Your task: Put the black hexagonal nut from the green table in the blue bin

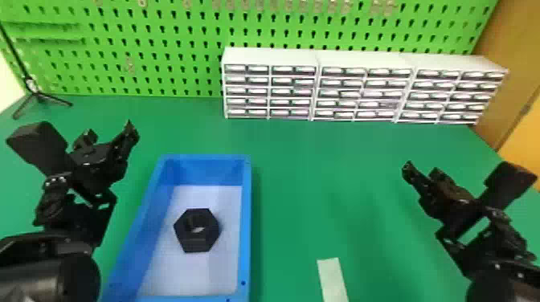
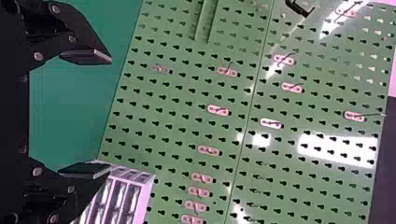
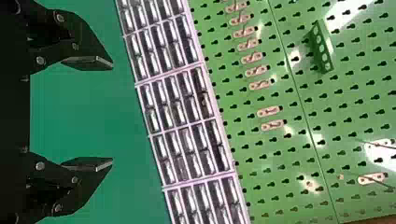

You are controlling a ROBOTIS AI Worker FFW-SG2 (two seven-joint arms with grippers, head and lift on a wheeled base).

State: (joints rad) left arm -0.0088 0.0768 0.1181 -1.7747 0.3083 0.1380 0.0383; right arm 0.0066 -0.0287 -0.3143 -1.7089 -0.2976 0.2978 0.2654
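The black hexagonal nut [image 1: 197, 230] lies flat on the pale floor of the blue bin [image 1: 246, 209], inside its walls. My left gripper [image 1: 108, 138] is held to the left of the bin in the head view, apart from it. In the left wrist view the left gripper [image 2: 111, 114] stands open with nothing between its fingers. On the right side of the table, my right gripper [image 1: 422, 170] is to the right of the bin. The right wrist view shows the right gripper [image 3: 112, 115] open, holding nothing.
A pale strip [image 1: 332, 280] lies on the green table [image 1: 305, 172] right of the bin. White drawer cabinets [image 1: 361, 58] stand at the back before a green pegboard [image 1: 160, 44]. A black tripod stand [image 1: 36, 94] is at the back left.
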